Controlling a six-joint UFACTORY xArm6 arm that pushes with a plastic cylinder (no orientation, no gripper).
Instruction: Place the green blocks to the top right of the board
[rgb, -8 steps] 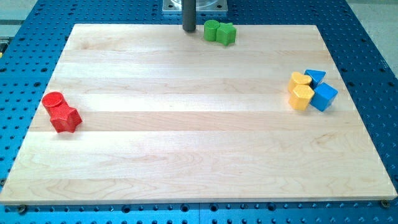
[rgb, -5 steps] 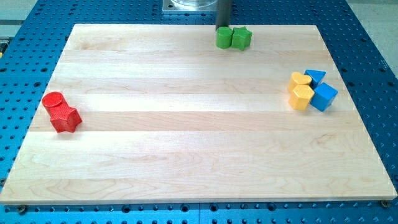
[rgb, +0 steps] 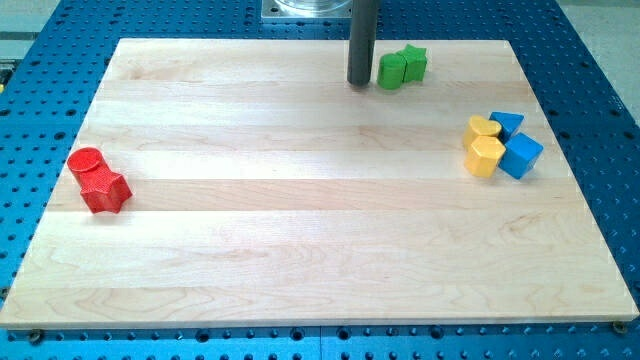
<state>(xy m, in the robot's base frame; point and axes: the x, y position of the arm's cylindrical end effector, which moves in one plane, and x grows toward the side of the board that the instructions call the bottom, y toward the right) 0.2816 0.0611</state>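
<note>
Two green blocks sit touching near the board's top edge, right of centre: a green cylinder (rgb: 391, 71) and a green star-shaped block (rgb: 413, 62) on its right. My tip (rgb: 359, 83) rests on the board just left of the green cylinder, a small gap apart from it. The rod rises straight up out of the view's top.
The wooden board (rgb: 320, 240) lies on a blue perforated table. At the right edge sit two yellow blocks (rgb: 484, 145) and two blue blocks (rgb: 518, 148), touching. At the left sit a red cylinder (rgb: 86, 162) and a red star-shaped block (rgb: 106, 190).
My tip has moved right and slightly down the view. The two green blocks have slid to the right along the top edge, and the star block has shifted a little downward.
</note>
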